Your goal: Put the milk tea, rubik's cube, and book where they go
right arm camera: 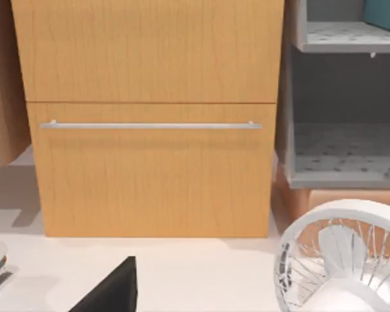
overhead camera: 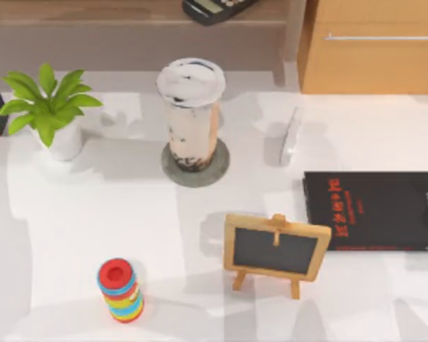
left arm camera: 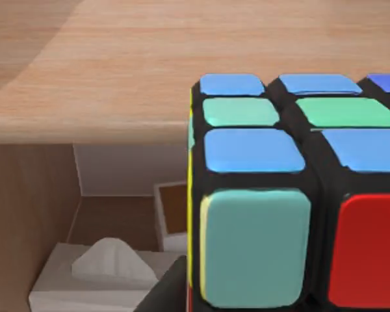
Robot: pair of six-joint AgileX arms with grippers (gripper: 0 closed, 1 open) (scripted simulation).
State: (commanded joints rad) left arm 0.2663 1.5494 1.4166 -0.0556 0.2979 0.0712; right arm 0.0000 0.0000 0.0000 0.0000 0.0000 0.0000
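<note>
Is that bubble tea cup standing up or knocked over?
Upright. The milk tea stands on a round grey coaster, white lid on top, dark pearls settled at the bottom.

white table (overhead camera: pixel 93 228) bears coaster (overhead camera: pixel 221 169) (under milk tea (overhead camera: pixel 191 114)), black book (overhead camera: pixel 374 210).

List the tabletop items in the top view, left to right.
Green potted plant in white pot → red-topped rainbow ring stack → clear lidded milk tea cup on grey round coaster → small wooden-framed chalkboard easel → thin black book with red characters.
</note>
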